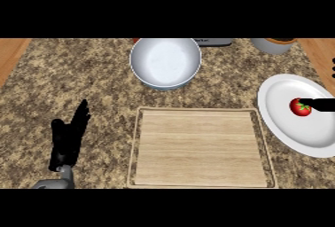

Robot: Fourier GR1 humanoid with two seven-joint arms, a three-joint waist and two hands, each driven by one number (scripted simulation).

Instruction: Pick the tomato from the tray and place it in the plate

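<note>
Closest to us, at the lower left of the frame, our left hand (67,139) rests on the speckled surface (85,75), its fingers straight, pressed together and pointing up the picture, holding nothing. Just right of it, at lower centre, lies the wooden tray (200,148), and nothing sits on it. We find the tomato (300,107) not there but on the white plate (307,133) at the right edge, a little above the plate's middle. Only a black strip of our right hand (325,105) shows, coming in from the right edge and touching the tomato's side; it is not pinching the fruit. We judge the tomato light, smooth-skinned and round, so apt to roll or slip, and soft enough to bruise; we would take it across its widest part, from opposite sides, clear of its green leaves. By our count: one tomato, one plate, one tray, one white bowl (165,60) at upper centre, one grey vessel (274,45) cut off at the upper right, and two hands
</note>
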